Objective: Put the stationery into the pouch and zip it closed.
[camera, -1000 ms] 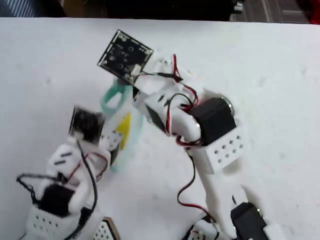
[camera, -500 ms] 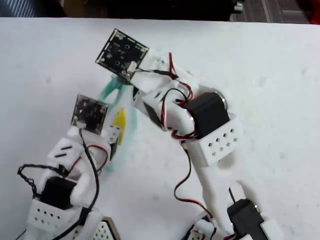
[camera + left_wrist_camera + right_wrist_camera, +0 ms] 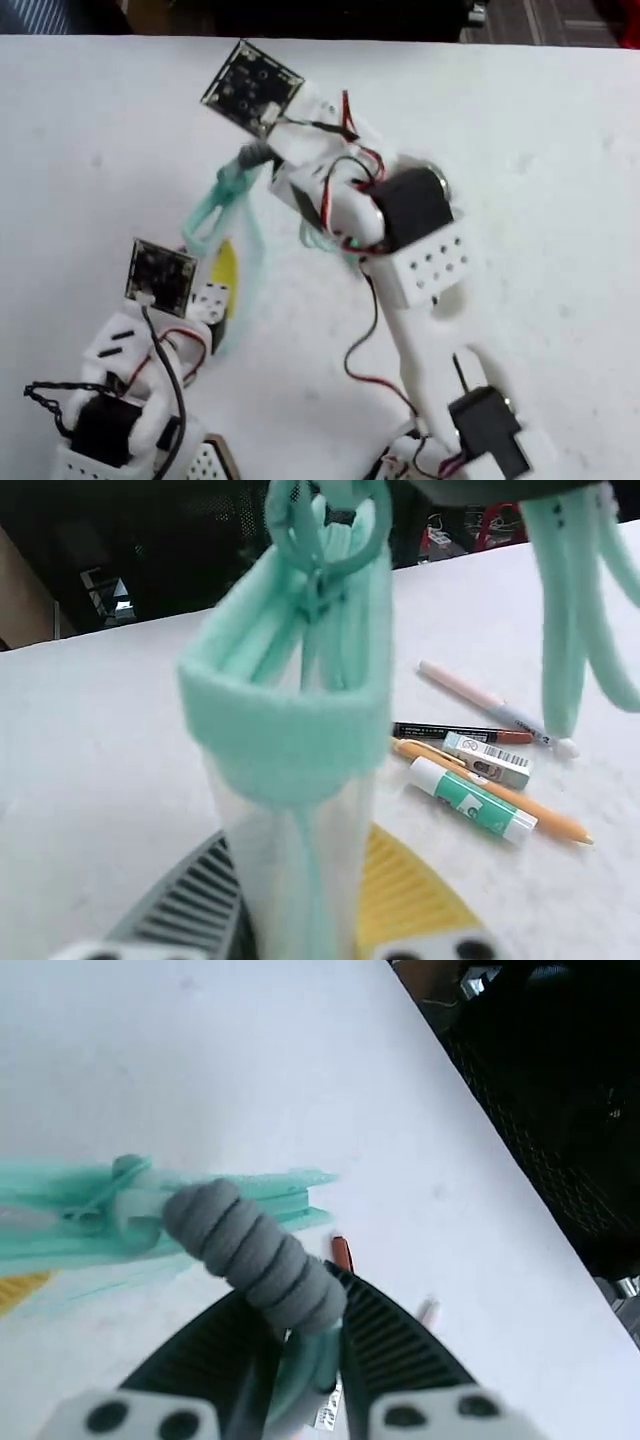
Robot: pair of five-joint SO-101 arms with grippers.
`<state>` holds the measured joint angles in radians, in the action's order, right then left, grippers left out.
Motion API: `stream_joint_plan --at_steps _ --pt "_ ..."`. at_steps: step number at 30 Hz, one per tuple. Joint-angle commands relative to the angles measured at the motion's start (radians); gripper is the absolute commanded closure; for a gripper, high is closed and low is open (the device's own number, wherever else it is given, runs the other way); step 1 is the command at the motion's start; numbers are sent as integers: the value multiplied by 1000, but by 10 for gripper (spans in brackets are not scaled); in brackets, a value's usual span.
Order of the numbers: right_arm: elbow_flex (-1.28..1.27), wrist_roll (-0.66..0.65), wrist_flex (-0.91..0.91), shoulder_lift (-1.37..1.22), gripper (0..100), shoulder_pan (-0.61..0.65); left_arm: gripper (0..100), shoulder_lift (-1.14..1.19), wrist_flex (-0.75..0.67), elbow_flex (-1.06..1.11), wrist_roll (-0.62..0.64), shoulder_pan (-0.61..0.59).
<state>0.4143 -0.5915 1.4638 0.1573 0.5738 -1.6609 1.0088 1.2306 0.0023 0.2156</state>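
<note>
The limp, light pouch (image 3: 290, 730) looks best held by its seamed rim, with the left gripper (image 3: 300, 925) clamped on its body and the right gripper (image 3: 300, 1325) pinching its strap (image 3: 303, 1365).

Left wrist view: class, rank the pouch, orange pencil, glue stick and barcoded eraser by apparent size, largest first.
1. pouch, though its nearness to the camera inflates it
2. orange pencil
3. glue stick
4. barcoded eraser, slightly smaller than the glue stick
</note>
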Motion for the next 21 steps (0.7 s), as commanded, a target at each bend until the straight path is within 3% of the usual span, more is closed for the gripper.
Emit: stream_joint_plan --at_steps 1,7,21 --pt "43 3 1 -38 981 -44 978 -10 -41 20 -12 19" --pt "43 5 -4 -51 981 -88 978 -15 -121 94 -11 12" --pt "46 21 -97 -59 981 -88 977 -16 -81 95 -11 19"
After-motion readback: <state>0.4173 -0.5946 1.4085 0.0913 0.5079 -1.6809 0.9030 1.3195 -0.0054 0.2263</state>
